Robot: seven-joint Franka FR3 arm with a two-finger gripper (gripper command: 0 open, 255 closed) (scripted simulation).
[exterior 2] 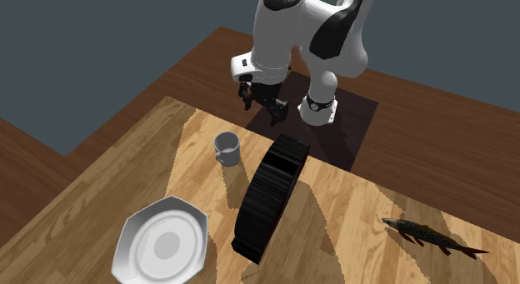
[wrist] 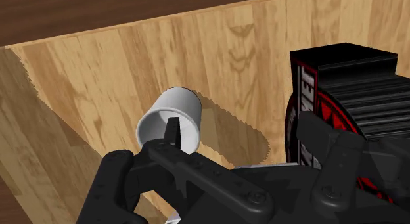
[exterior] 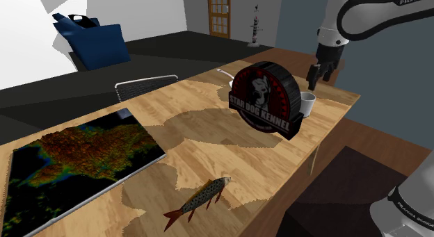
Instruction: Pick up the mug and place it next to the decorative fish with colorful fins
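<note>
Mug upright, below parted jaws, not touching.

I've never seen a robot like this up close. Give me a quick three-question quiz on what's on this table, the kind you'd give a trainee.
1. True or false: the gripper is holding the mug.
2. What stands on the table between the mug and the fish? A) a vase B) the round black kennel sign C) a stack of books
3. One word: is the mug upright or tipped over?

Key: 1 false, the gripper hangs above the mug with its fingers open; 2 B; 3 upright.
</note>
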